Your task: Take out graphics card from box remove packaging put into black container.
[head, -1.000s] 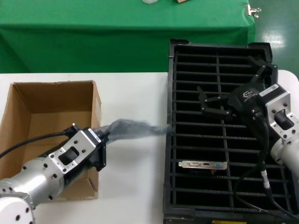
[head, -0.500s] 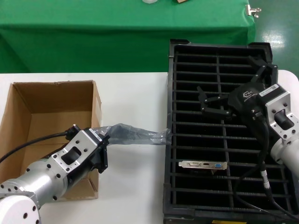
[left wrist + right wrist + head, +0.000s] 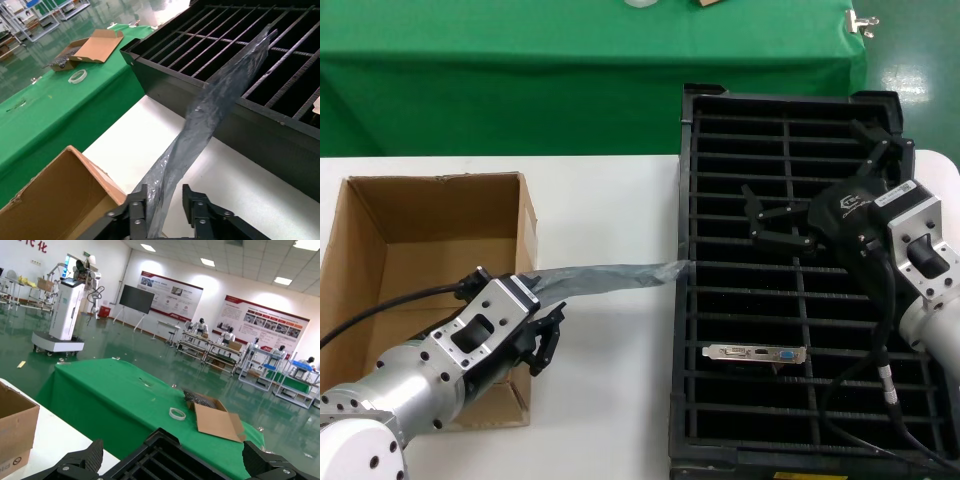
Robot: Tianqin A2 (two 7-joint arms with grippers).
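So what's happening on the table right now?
The graphics card already sits in a slot of the black container. The left pincer has its fingers spread around one end of the empty packaging, whose far end rests on the container's edge, beside the box. The right pincer hovers open above the container.

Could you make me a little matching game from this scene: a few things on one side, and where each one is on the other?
Things:
1. graphics card
2. plastic bag
3. cardboard box
4. right gripper

Places:
A. stretched from the left gripper to the black tray's edge
B. lying in a slot of the black tray
C. hovering open above the tray
D. standing on the white table, left of the tray

Pairs: 1-B, 2-A, 3-D, 4-C
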